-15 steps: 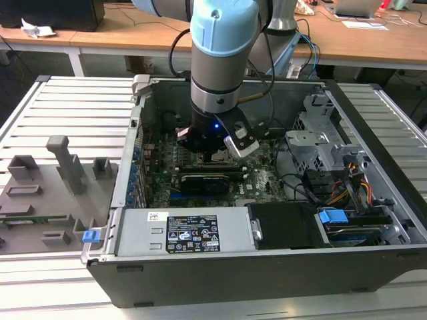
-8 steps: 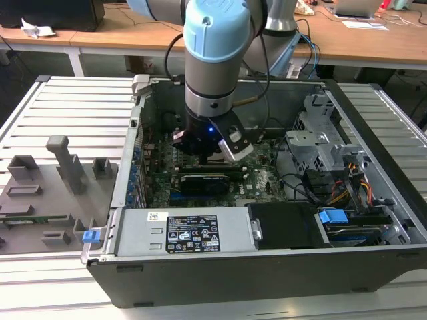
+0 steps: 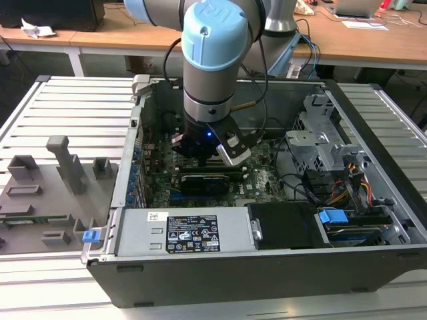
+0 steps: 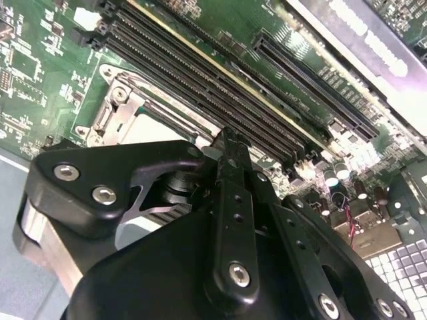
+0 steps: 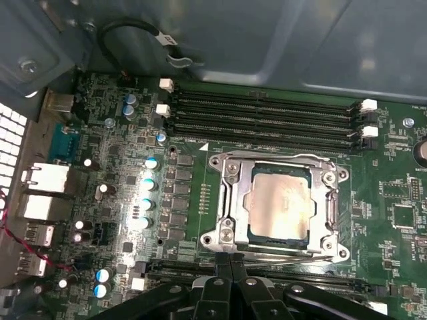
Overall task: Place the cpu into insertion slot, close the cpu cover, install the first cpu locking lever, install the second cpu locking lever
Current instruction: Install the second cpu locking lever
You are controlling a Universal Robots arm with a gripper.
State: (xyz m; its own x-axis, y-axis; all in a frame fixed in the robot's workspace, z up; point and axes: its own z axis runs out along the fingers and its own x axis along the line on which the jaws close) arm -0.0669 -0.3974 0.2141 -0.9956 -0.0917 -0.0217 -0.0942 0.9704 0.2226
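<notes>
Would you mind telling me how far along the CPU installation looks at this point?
In the first wrist view the cpu already sits in the insertion slot, and the cpu cover appears lowered around it. The pincer has its fingertips together at the socket's near edge, by a thin metal lever. Whether either lever is latched cannot be told.

a grey ribbed metal surface [image 3: 67, 100] carries an open computer case [image 3: 267, 263]. behind it stands a long wooden desk [image 3: 373, 43] with white papers [image 3: 363, 25] and cables.
</notes>
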